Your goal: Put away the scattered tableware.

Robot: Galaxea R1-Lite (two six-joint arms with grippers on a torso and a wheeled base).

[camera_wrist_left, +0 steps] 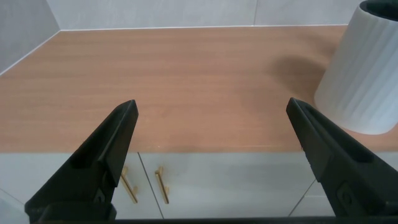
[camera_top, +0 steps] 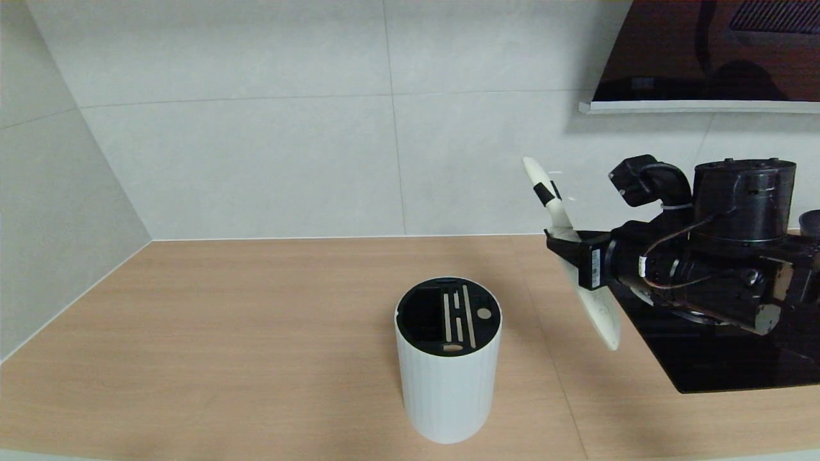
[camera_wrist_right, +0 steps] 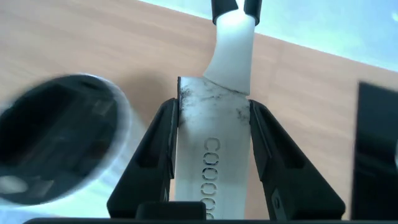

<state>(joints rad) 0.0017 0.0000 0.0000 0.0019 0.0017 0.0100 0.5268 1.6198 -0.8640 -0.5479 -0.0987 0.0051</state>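
A white knife with a black band on its handle hangs tilted above the counter, handle up and blade tip down. My right gripper is shut on its blade, to the right of and above the utensil holder. The holder is a white ribbed cylinder with a black slotted top, standing upright on the wooden counter; it also shows beside the blade. My left gripper stands open and empty over the counter's front edge, with the holder off to one side.
A black cooktop lies on the counter at the right under the right arm. A dark range hood hangs at the upper right. Tiled walls close the back and left. Cabinet doors with gold handles sit below the counter edge.
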